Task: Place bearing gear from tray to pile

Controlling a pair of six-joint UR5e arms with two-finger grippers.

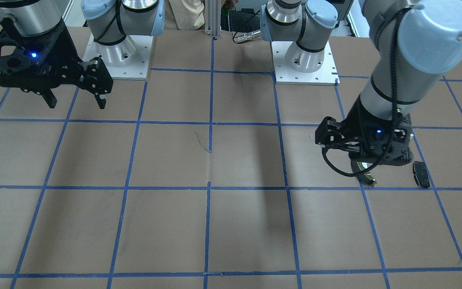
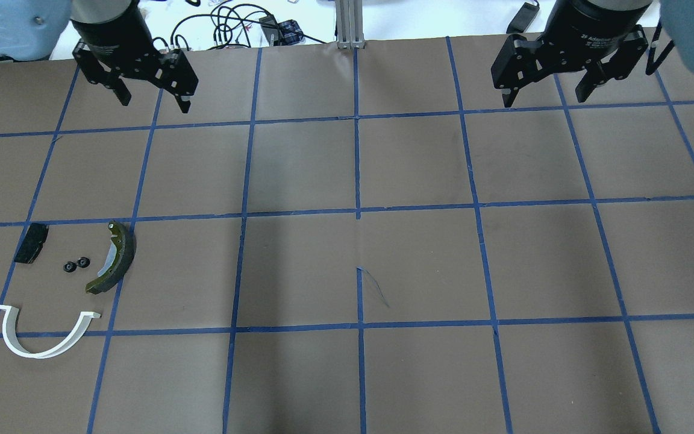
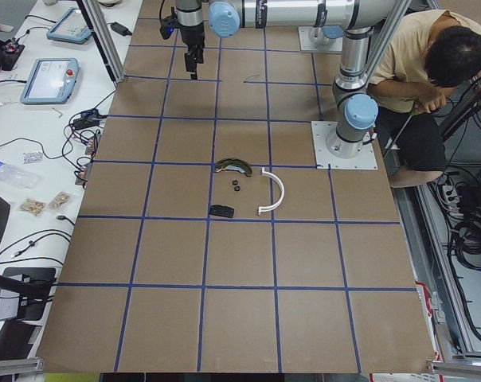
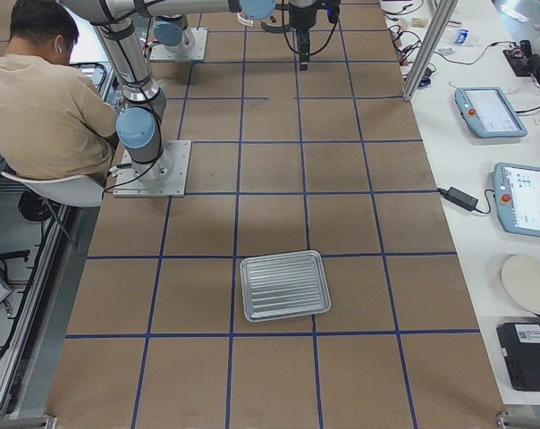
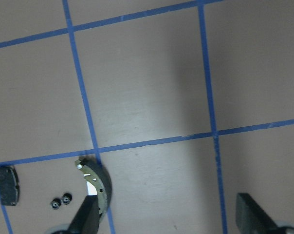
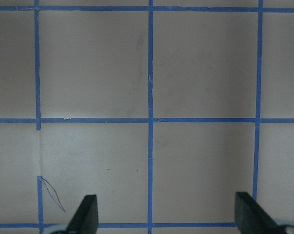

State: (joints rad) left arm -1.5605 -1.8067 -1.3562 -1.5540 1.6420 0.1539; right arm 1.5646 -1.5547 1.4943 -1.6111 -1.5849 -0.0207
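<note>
the table (image 2: 419, 265), brown and gridded in blue tape, carries everything; the tray (image 4: 283, 284) lies flat on the robot's right side, and in the exterior right view its ribbed floor looks bare, with no gear that we can make out; the left gripper (image 2: 154, 102) and the right gripper (image 2: 544, 99) both hang high over the table, each with its fingers spread wide and nothing between them; the pile sits on the robot's left side, well apart from the tray; its white half-ring (image 2: 37, 354) lies nearest the robot with its open side facing away, the brake shoe (image 2: 119, 259) curves beyond it, and the brake pad (image 2: 31, 243) lies to the shoe's left; two small black bearing gears (image 2: 83, 261) rest side by side, touching or nearly so, between pad and shoe; we judge the placing done, or nearly so; the gears lie toward the robot from the left fingers and a little to their left, so the left arm is much the nearer; being round, they offer no long axis to line up with.
</note>
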